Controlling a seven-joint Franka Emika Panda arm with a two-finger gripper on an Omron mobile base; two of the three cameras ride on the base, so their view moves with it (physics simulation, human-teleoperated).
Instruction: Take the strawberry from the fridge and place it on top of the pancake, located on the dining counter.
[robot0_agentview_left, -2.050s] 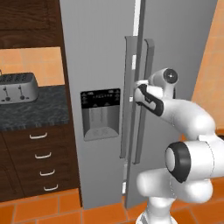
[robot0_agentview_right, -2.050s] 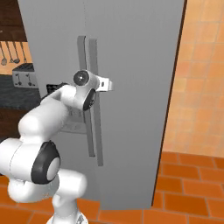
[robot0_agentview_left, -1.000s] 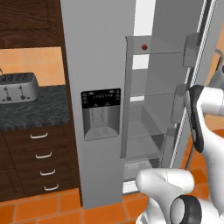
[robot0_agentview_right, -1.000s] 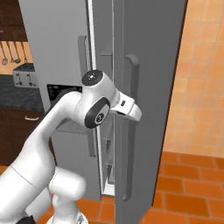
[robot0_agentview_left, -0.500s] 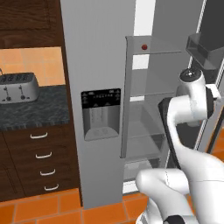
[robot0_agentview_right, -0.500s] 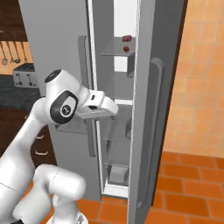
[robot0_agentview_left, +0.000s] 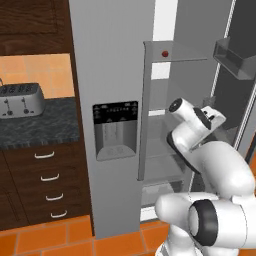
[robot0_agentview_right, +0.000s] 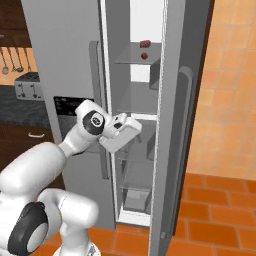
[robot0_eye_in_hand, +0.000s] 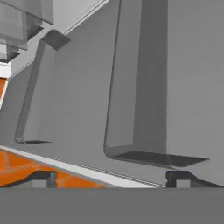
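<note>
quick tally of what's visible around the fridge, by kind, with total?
Fridge: 1
Strawberry: 1
Toaster: 1
White drawer handles: 4
Black dispenser panel: 1
Total: 8

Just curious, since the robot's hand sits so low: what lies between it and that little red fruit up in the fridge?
In the right base view, a bare glass shelf lies between the open gripper and the strawberry, which rests on the higher shelf.
</note>
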